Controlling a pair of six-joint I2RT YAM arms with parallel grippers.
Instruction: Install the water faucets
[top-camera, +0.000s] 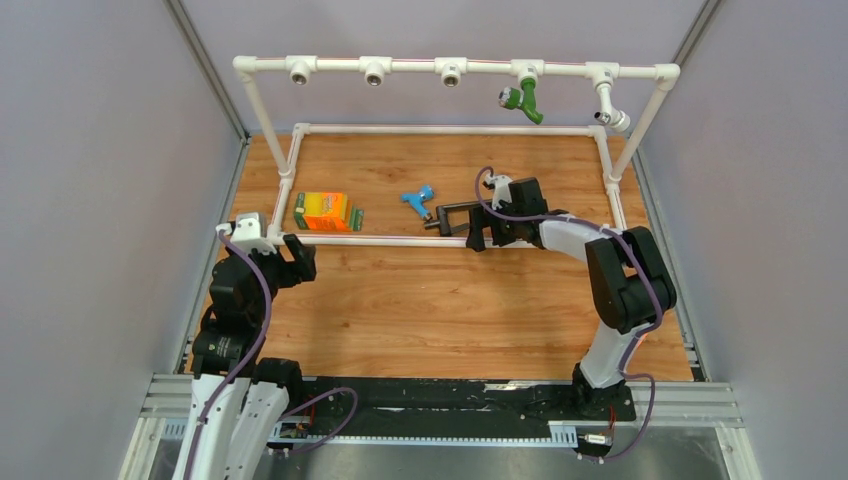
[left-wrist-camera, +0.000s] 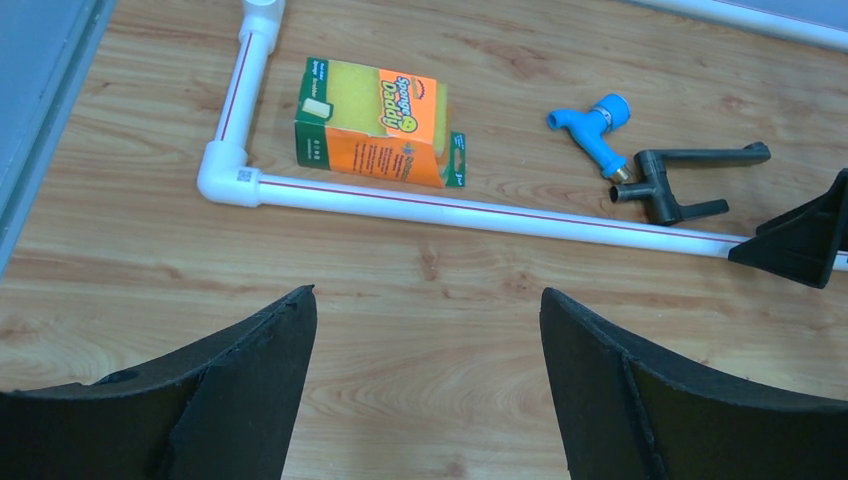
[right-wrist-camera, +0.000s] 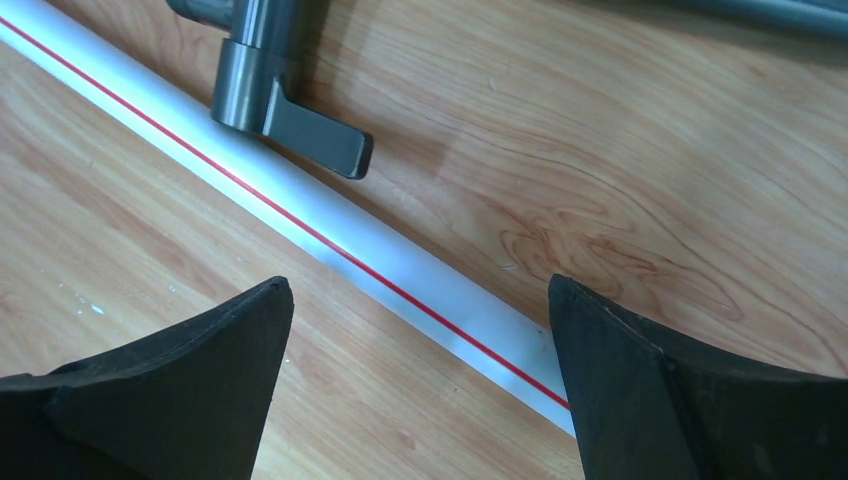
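While my right claw (right-wrist-camera: 415, 300) hangs spread wide and empty above the white plastic pipe (right-wrist-camera: 350, 250), beside the dark-grey L-shaped tube faucet (right-wrist-camera: 265, 90), my left claw (left-wrist-camera: 428, 300) gapes empty.

On your desk (top-camera: 420, 310) the pipe frame (top-camera: 400, 241) stands across the far half. Inside its base lie the sponge box (top-camera: 326, 210) at left, the small faucet (top-camera: 418, 200) midway, and the long faucet (left-wrist-camera: 700, 157) just right of it — close behind the front pipe. Under the top rail's right end hang the inner hung faucet (top-camera: 524, 100) and, further right, the outer hung faucet (top-camera: 608, 108). Your right fingers (right-wrist-camera: 180, 390) hover over the front pipe beside the long faucet — your left fingers (left-wrist-camera: 230, 390) sit before the frame's left front corner.
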